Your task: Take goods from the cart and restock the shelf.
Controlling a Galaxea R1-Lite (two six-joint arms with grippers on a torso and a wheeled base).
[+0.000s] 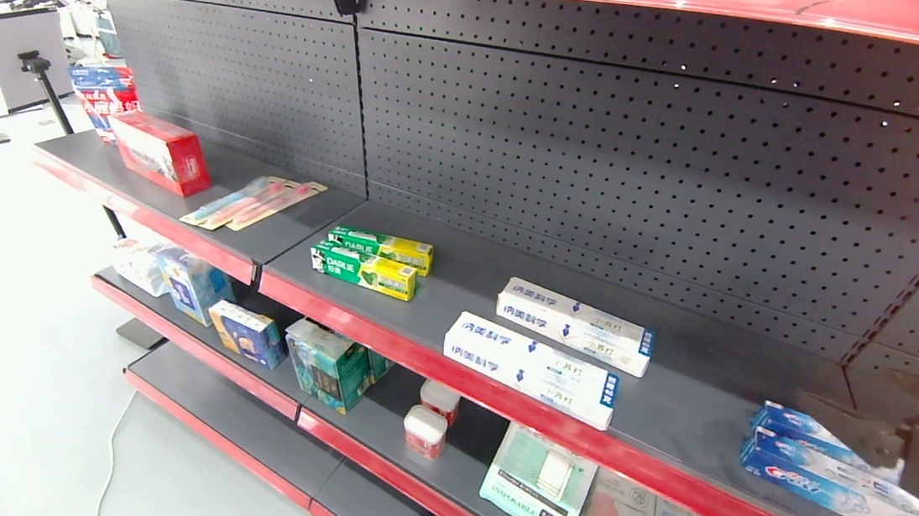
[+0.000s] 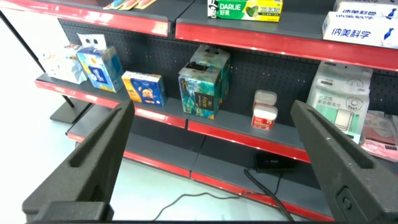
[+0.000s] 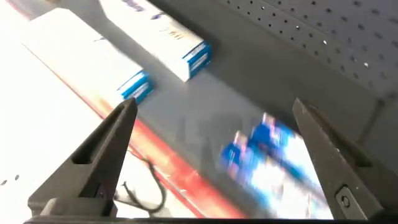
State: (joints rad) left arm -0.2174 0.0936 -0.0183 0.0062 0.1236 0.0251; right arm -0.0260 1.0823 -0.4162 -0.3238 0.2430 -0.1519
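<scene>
Right tool (image 3: 212, 107) spread apart and empty over blue toothpaste boxes (image 1: 818, 471) on the shelf (image 1: 700, 386); left tool (image 2: 211, 104) apart too, empty, facing the lower shelves (image 2: 233, 126)

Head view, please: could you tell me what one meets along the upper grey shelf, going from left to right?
Red box → toothbrush packs → green and yellow toothpaste boxes → white boxes → blue toothpaste boxes.
</scene>
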